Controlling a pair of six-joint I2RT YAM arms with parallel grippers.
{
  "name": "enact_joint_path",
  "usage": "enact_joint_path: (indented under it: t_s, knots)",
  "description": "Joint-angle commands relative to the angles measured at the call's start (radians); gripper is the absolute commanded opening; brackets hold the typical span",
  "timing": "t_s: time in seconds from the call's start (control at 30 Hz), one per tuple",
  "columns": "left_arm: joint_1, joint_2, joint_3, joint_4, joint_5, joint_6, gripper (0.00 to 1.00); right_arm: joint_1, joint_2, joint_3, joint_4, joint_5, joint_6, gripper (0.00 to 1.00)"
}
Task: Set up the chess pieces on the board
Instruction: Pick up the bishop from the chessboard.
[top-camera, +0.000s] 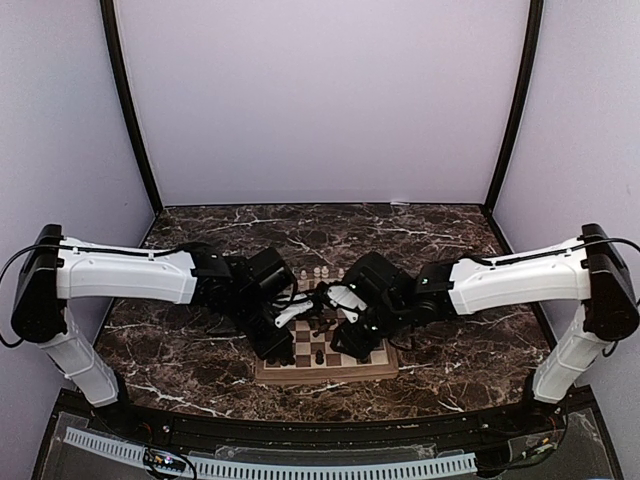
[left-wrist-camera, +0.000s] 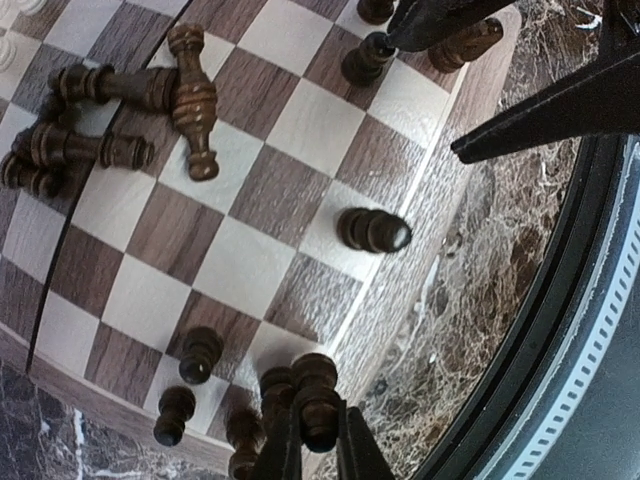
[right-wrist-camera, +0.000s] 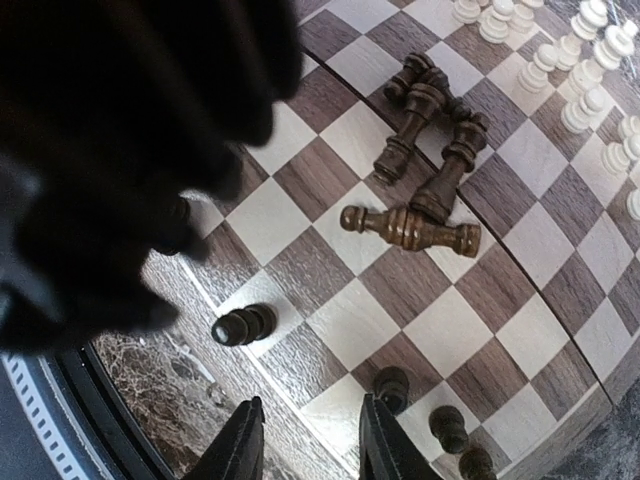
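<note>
Chess pieces (right-wrist-camera: 410, 228), position?
— Dark pieces (right-wrist-camera: 440, 130) lie toppled in a heap at the centre of the board (top-camera: 330, 375), itself at the middle of the near edge of the marble surface (top-camera: 200, 240). Pale pieces (right-wrist-camera: 540, 65) stand in rows along the board's far edge; a few dark ones stand upright by its near edge. A lone dark pawn (right-wrist-camera: 243, 325) stands on a pale square of the nearest row.
— Fingers?
— Left fingers (left-wrist-camera: 352, 455) pinch one upright dark piece (left-wrist-camera: 315, 385) over the board's near left corner. Right fingers (right-wrist-camera: 240, 445) are spread, nothing between them, above the near edge.
</note>
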Motion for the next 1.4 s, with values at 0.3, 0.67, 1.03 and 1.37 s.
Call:
enact_joint_path:
  t_s: [0.3, 0.67, 1.03, 1.37]
  knots:
    - [0.018, -0.214, -0.113, 0.049, -0.028, -0.109, 0.06, 0.027, 0.184, 0.185, 0.005, -0.158, -0.125, 0.4]
    - [0.03, -0.285, -0.139, 0.083, -0.05, -0.153, 0.06, 0.041, 0.239, 0.243, -0.108, -0.161, -0.151, 0.43]
    - [0.053, -0.348, -0.119, 0.102, -0.08, -0.202, 0.06, 0.058, 0.265, 0.275, -0.213, -0.103, -0.173, 0.4]
    - [0.066, -0.387, -0.101, 0.113, -0.09, -0.235, 0.07, 0.072, 0.277, 0.262, -0.25, -0.085, -0.142, 0.37]
